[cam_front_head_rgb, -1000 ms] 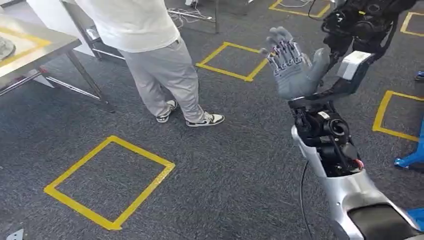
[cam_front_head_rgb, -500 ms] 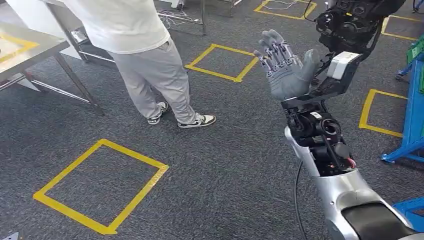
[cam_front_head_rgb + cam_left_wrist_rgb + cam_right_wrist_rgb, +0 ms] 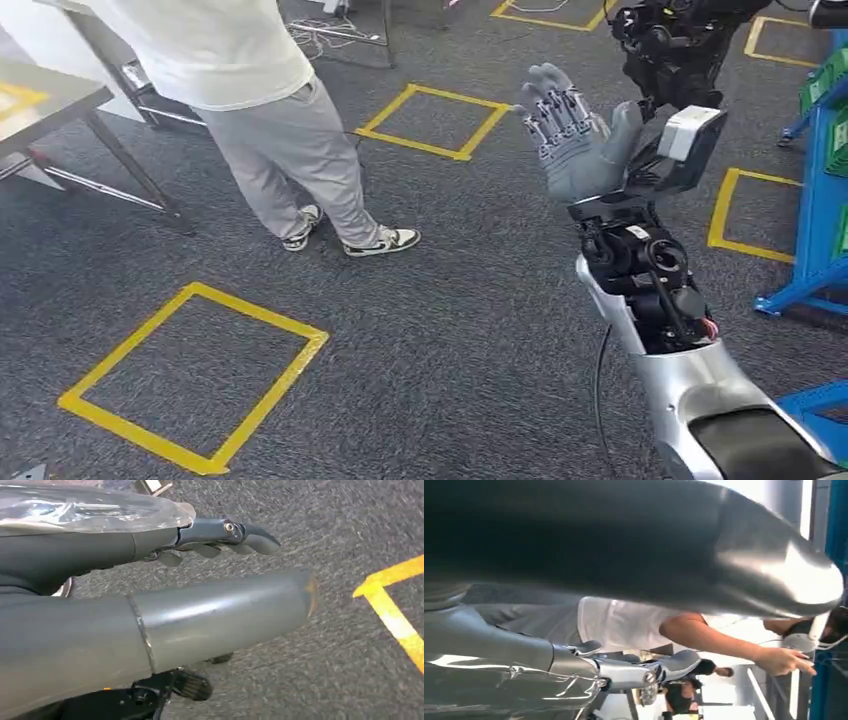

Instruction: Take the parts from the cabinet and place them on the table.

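My right hand [image 3: 575,140] is raised in front of me in the head view, palm toward the camera, fingers spread and holding nothing. In the right wrist view the same hand [image 3: 624,670] has its fingers stretched out, with nothing in them. My left hand [image 3: 215,535] hangs over the grey carpet with its fingers extended and empty. A blue rack [image 3: 820,200] with green bins stands at the right edge. A corner of the metal table [image 3: 30,105] with yellow tape is at the far left.
A person [image 3: 270,110] in a white shirt and grey trousers stands on the carpet between me and the table. Yellow tape squares [image 3: 190,375] mark the floor. A dark robot body [image 3: 670,40] stands behind my raised hand.
The whole picture has shifted left, so the camera has turned right. The blue rack has come into view on the right. My right hand stays raised and spread.
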Robot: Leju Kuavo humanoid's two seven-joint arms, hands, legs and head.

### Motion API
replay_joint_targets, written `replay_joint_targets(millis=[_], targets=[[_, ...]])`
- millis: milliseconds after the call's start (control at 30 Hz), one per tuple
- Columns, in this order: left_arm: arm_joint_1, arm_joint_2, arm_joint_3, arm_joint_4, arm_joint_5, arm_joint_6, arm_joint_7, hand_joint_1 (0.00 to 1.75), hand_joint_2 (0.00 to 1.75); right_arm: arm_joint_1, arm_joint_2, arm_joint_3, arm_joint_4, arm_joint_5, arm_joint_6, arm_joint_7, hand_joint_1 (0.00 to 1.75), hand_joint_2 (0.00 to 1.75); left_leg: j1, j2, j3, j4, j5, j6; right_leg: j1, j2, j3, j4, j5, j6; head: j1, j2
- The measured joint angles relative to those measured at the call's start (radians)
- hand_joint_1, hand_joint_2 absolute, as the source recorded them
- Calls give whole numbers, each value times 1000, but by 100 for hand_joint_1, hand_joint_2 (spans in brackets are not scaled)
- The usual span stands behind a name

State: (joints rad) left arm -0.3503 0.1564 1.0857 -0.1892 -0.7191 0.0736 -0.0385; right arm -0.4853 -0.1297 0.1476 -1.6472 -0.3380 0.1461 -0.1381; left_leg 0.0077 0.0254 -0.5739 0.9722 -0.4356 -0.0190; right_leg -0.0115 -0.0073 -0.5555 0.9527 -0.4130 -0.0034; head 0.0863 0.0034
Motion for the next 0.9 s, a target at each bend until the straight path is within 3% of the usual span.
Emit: replay_joint_targets(millis=[33, 100, 133, 167, 200, 233, 267, 300, 333, 433, 467, 500, 533, 600, 633, 667, 700, 733, 800, 833, 867, 900], targets=[[0, 0, 0, 0, -1, -2, 0, 0, 0, 0, 0, 0, -1, -3, 1, 1, 0, 0, 0, -9, -28, 59, -37, -3, 0, 2, -1, -1, 2, -6, -5, 0], [5, 2, 0, 0, -4, -5, -2, 0, 0, 11, 0, 0, -2, -6, 1, 5, 0, 0, 0, -19, -114, 239, -116, -8, 2, 10, -3, -1, 2, -10, -8, 0], [10, 0, 1, 0, -6, -6, -3, 0, 0, 21, 0, 0, -5, -9, 0, 9, 0, 0, 0, -19, -147, 302, -133, -8, 3, 14, -4, -1, 2, -10, -9, 0], [15, -2, 1, 0, -7, -6, -5, 0, 0, 32, 0, 0, -9, -11, 0, 11, 0, 0, 0, -19, -157, 317, -124, -9, 3, 19, -4, -1, 2, -11, -9, 0], [19, -3, 2, 0, -8, -6, -5, 0, 0, 39, 0, -1, -12, -12, 0, 11, 0, 0, 1, -19, -140, 280, -95, -6, 3, 25, -4, -1, 2, -10, -10, 0], [20, -3, 3, 0, -8, -6, -6, 0, 0, 41, 0, -2, -15, -12, 0, 11, 0, 0, 1, -20, -103, 202, -52, -4, 3, 32, -4, 0, 3, -10, -9, 0], [19, -2, 4, 0, -8, -6, -6, 0, 0, 42, 0, -2, -19, -13, 0, 11, 0, 0, 1, -22, -51, 100, -5, 1, 3, 38, -2, 0, 3, -10, -10, 0], [17, 0, 5, 0, -8, -6, -6, 0, 0, 42, 0, -2, -23, -13, 0, 11, 0, 0, 1, -37, -3, 10, 27, 9, 3, 42, -1, -1, 4, -8, -11, 0], [14, 0, 5, 0, -9, -6, -7, 0, 0, 42, 0, -2, -26, -13, 0, 11, 0, 0, -2, -49, 12, -23, 16, 12, 9, 47, -6, 2, 3, -2, -12, 0], [15, 0, 6, 0, -13, -6, -7, 0, 0, 49, 0, -3, -31, -14, 0, 11, 0, 0, -9, -34, 9, -19, 18, 19, 2, 57, -7, -2, 6, 13, -10, 0], [14, -1, 6, 0, -18, -8, -8, 0, 0, 53, -1, -6, -36, -14, -3, 13, 0, 0, -2, -31, 13, -28, 23, 28, 6, 60, -8, -2, 5, 21, -10, 0], [11, -3, 6, 0, -21, -9, -10, 0, 0, 62, -1, -8, -43, -14, -5, 13, 0, 0, 2, -22, 16, -33, 27, 34, 1, 49, -18, 13, -8, 24, -11, 0], [9, -5, 6, 0, -27, -12, -13, 0, 0, 68, -3, -13, -51, -15, -7, 16, 0, 0, 2, -21, 17, -34, 27, 39, 4, 33, -37, 60, -42, 28, -7, 0], [10, -9, 6, 0, -35, -13, -14, 0, 0, 85, -11, -21, -64, -17, -10, 25, 0, 0, 1, -17, 16, -34, 26, 43, 3, 21, -115, 238, -127, 35, 0, 0], [11, -10, 6, 0, -37, -13, -14, 0, 0, 98, -15, -24, -73, -20, -11, 29, 0, 0, 1, -15, 16, -34, 26, 43, 2, 20, -150, 313, -153, 38, 1, 0], [11, -11, 6, 0, -38, -13, -14, 0, 0, 114, -17, -28, -79, -22, -12, 32, 0, 0, 1, -12, 17, -33, 25, 43, 1, 19, -166, 347, -154, 39, 3, 0], [11, -14, 6, 0, -39, -12, -14, 0, 0, 125, -20, -32, -88, -22, -12, 37, 0, 0, 1, -9, 18, -33, 25, 43, 1, 17, -157, 325, -132, 39, 6, 0], [10, -16, 6, 0, -42, -11, -14, 0, 0, 133, -23, -35, -97, -23, -13, 40, 0, 0, 1, -6, 19, -32, 24, 41, 1, 14, -127, 261, -94, 38, 8, 0], [8, -18, 6, 0, -42, -11, -12, 0, 0, 139, -25, -39, -115, -23, -16, 43, 0, 0, 1, 0, 24, -30, 18, 35, 1, 0, -39, 83, -10, 35, 11, 0], [7, -18, 6, 0, -42, -11, -12, 0, 0, 141, -27, -41, -122, -23, -16, 43, 0, 0, -7, 3, 23, -26, 14, 29, 8, -17, -6, 16, -13, 33, 11, 0], [5, -18, 6, 0, -42, -11, -12, 0, 0, 145, -27, -43, -130, -23, -16, 45, 0, 0, -9, 4, 18, -20, 14, 25, 7, -11, 6, 4, -10, 21, 10, 0], [5, -18, 6, 0, -42, -11, -12, 0, 0, 152, -28, -45, -134, -23, -18, 45, 0, 0, -9, 8, 17, -23, 16, 21, 8, -9, 2, 6, -9, 17, 6, 0]])
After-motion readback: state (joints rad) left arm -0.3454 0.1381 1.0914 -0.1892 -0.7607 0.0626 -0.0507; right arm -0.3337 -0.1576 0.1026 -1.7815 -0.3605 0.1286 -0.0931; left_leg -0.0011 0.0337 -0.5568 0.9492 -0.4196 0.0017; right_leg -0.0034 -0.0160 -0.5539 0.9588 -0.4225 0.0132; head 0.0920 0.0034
